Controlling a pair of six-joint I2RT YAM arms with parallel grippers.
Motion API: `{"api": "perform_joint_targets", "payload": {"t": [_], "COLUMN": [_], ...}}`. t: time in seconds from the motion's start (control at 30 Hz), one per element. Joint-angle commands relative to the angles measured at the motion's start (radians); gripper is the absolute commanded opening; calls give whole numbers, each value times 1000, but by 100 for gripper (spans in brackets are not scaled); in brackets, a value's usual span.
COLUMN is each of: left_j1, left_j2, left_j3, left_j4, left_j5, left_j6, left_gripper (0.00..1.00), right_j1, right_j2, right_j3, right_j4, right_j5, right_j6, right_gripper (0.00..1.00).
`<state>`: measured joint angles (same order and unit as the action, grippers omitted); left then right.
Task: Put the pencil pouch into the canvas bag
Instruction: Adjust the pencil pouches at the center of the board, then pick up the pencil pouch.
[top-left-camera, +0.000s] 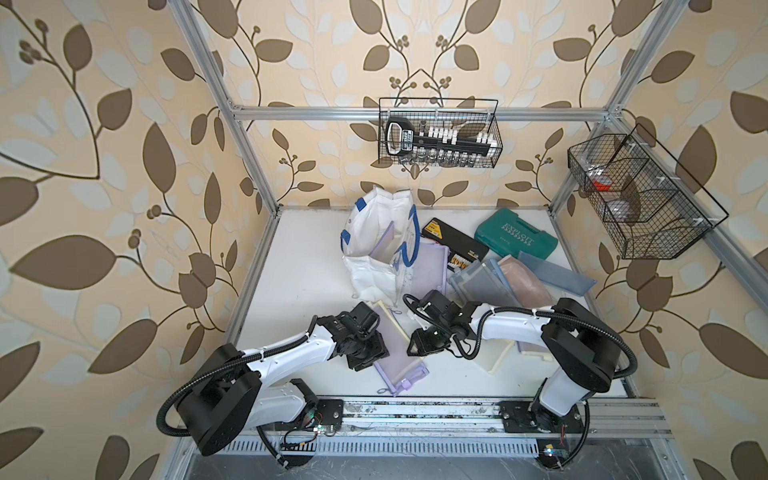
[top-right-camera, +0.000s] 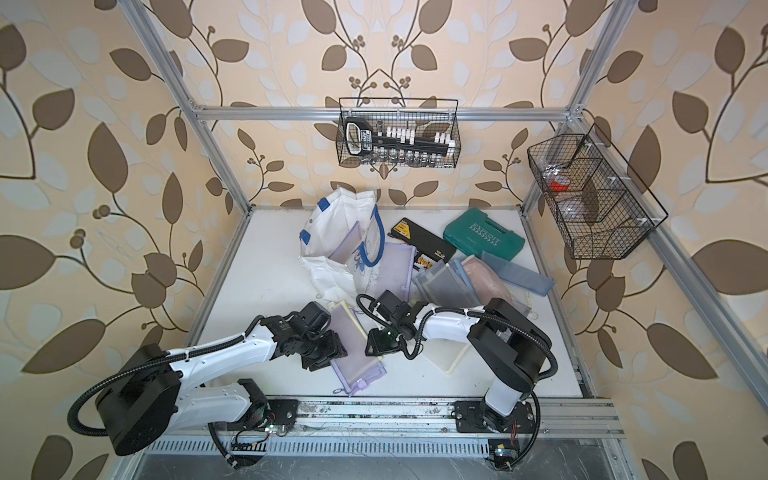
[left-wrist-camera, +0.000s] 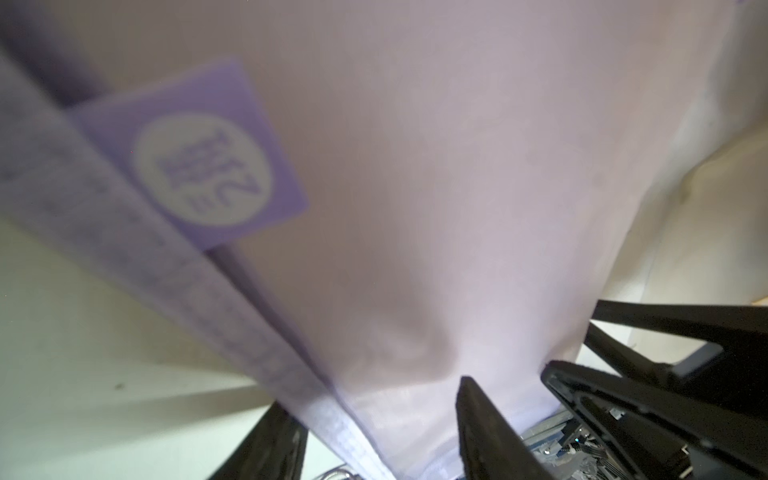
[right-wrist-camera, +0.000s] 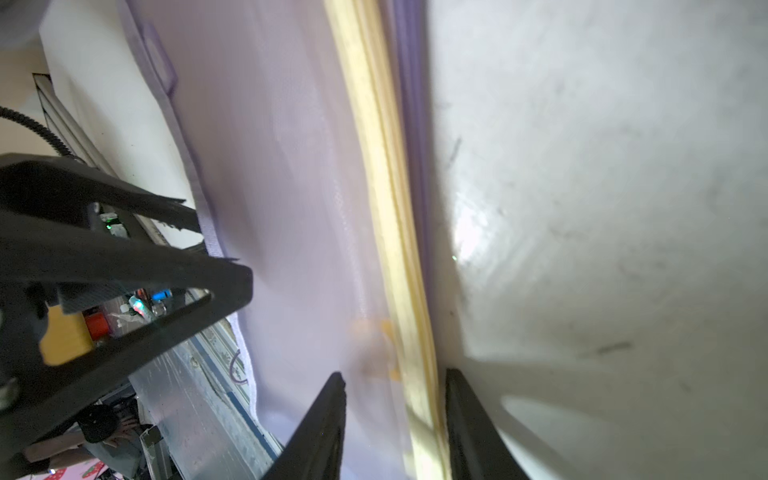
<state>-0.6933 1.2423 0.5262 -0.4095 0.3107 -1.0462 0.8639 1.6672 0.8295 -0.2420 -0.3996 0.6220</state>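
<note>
Two sets: left fingers (left-wrist-camera: 486, 428) and right fingers (right-wrist-camera: 324, 428) straddled opposite edges of pencil pouch (top-left-camera: 401, 365) lying on counter (top-left-camera: 307, 270); I couldn't tell whether pinching. Canvas bag (top-left-camera: 370, 232) stood behind.

White tabletop (top-left-camera: 299, 266), scuffed. Directly on it: open canvas bag (top-left-camera: 370, 266) at far centre; black case (top-left-camera: 455, 241) and green tool case (top-left-camera: 515, 239) far right; overlapping grey, pink and blue pouches (top-left-camera: 486, 282) mid-right; purple pencil pouch (top-left-camera: 399, 349) near centre, partly over a cream-edged pouch (top-left-camera: 390, 319).
</note>
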Motion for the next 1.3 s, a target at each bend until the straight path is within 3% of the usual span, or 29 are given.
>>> {"api": "perform_joint_targets", "payload": {"t": [0.0,0.2,0.4,0.53,0.9,1.27], "left_j1": [-3,-3,-6,-6,-6,-12], "left_j2": [61,132,124,93,41,-107], "left_j3": [15,69,85,83,72,99], "left_j4": [13,41,9,-25,-53,-201], "left_j5": [0,0,-22,-34,-40,-31], "left_j6": [40,64,77,81,98,129], "left_gripper": [52,44,32,21,0,0], "right_j1": [6,6,-19,-26,-26,-27], "right_j2": [-52,-135,-243,-257,-133,-91], "right_j3": [-30,-73,-89,-56,3,11], "right_j4": [-9,-32,-78,-111,-40,24], "right_j5": [33,73,116,134,60,16], "right_j6": [20,41,55,28,-16,-18], "right_gripper": [33,31,54,58,50,43]}}
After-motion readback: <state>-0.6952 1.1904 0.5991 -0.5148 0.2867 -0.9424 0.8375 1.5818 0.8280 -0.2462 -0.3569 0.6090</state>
